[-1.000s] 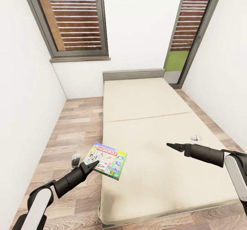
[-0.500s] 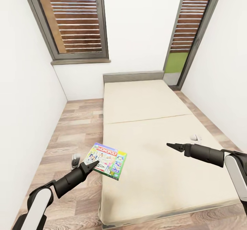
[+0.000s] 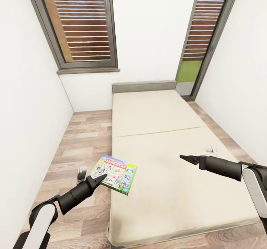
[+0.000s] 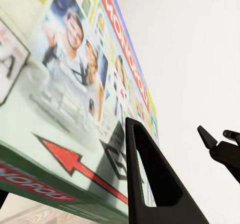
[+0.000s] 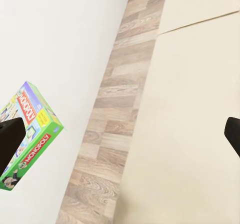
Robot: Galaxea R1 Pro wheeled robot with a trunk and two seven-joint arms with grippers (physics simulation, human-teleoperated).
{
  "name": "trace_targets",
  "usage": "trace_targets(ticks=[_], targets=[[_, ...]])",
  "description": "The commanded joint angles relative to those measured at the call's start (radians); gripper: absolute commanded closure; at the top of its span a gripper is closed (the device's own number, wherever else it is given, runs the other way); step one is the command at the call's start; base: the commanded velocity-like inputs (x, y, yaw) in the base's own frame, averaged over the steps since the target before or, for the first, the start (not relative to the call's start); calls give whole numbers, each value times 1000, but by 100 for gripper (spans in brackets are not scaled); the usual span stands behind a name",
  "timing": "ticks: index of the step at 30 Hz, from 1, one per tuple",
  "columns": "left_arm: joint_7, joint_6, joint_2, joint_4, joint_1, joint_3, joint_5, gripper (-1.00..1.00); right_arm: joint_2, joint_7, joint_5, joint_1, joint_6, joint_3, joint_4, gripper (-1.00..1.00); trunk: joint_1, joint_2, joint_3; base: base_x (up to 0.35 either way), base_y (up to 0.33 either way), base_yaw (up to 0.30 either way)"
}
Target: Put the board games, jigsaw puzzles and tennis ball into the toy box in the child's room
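A Monopoly board game box (image 3: pixel 115 174) with a green and blue lid hangs in the air over the bed's near left edge. My left gripper (image 3: pixel 101 177) is shut on its near edge. In the left wrist view one dark finger (image 4: pixel 150 184) presses on the box lid (image 4: pixel 75 84). My right gripper (image 3: pixel 184 157) hovers over the bed's right half, open and holding nothing. In the right wrist view the box (image 5: pixel 30 129) shows off to the side. The table, the toy box and the other toys are out of view.
A beige bed (image 3: pixel 155 115) with a grey headboard fills the middle of a narrow room. Wood floor (image 3: pixel 81 137) runs along its left side. White walls close in on both sides.
The whole picture has slid down a little, so the camera has moved. Both arms and the held box keep the same pose.
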Motion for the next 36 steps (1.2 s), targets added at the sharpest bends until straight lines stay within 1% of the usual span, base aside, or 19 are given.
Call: trace_targets(ticks=[1,36], targets=[[-4,5,0,0,-1,1,-3,100,0,7,5,-1,4,-1,0,-100,-4,7,4,0,0,0],[-5,4,1,-1,5,4,-3,100,0,8,5,-1,4,1,0,-100,-138,252,170,0,0,0]])
